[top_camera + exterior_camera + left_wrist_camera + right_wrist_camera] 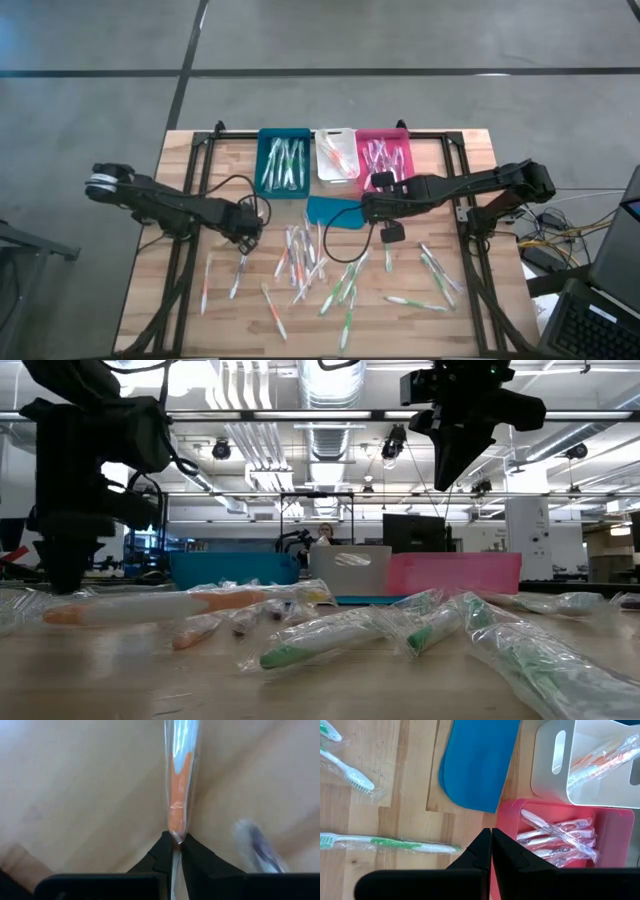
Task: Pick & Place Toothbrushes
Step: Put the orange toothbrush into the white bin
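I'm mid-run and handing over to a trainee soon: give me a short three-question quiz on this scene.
1. True or false: the left gripper has its jaws closed on an orange-handled wrapped toothbrush.
2. Which bin is beside the right gripper? A teal, B white, C pink.
3. Fill in: the flat teal piece lies on the table, in front of the ____ bin.

Key: 1 true; 2 C; 3 white.
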You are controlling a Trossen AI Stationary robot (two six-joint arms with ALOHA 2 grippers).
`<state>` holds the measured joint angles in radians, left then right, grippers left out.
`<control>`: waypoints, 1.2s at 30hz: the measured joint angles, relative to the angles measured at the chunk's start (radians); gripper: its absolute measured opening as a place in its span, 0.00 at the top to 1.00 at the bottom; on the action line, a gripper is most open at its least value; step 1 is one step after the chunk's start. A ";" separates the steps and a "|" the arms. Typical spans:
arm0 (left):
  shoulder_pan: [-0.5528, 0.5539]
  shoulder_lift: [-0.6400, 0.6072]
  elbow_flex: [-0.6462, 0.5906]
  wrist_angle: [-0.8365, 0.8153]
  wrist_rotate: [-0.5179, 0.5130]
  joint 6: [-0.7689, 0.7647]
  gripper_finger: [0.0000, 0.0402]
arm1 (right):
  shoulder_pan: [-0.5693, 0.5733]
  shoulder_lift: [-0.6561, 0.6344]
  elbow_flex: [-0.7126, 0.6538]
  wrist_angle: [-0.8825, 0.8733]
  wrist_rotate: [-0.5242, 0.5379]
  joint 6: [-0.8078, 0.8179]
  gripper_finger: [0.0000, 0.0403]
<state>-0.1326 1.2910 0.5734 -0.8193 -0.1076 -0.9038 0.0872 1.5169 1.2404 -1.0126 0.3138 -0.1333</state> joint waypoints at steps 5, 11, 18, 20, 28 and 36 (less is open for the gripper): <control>-0.003 0.000 0.034 0.004 0.115 0.064 0.93 | 0.000 0.000 0.000 0.000 0.000 0.000 0.98; -0.024 0.000 0.115 -0.101 0.092 0.124 0.94 | 0.000 0.000 -0.001 0.000 0.000 -0.007 0.98; -0.060 0.000 0.237 -0.165 -0.173 0.286 0.99 | 0.000 -0.001 -0.001 -0.018 -0.010 0.032 0.98; -0.082 0.000 0.260 -0.144 -0.263 0.348 1.00 | 0.000 -0.016 -0.011 -0.050 -0.032 0.041 0.98; -0.172 0.004 0.274 0.149 -0.486 0.783 1.00 | 0.000 -0.208 -0.118 0.139 -0.083 0.088 0.98; -0.255 0.120 0.272 0.456 -0.701 1.538 1.00 | -0.002 -0.418 -0.323 0.507 -0.259 0.183 0.98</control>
<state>-0.3879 1.4107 0.8455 -0.3629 -0.8090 0.6337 0.0849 1.0992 0.9173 -0.5058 0.0549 0.0497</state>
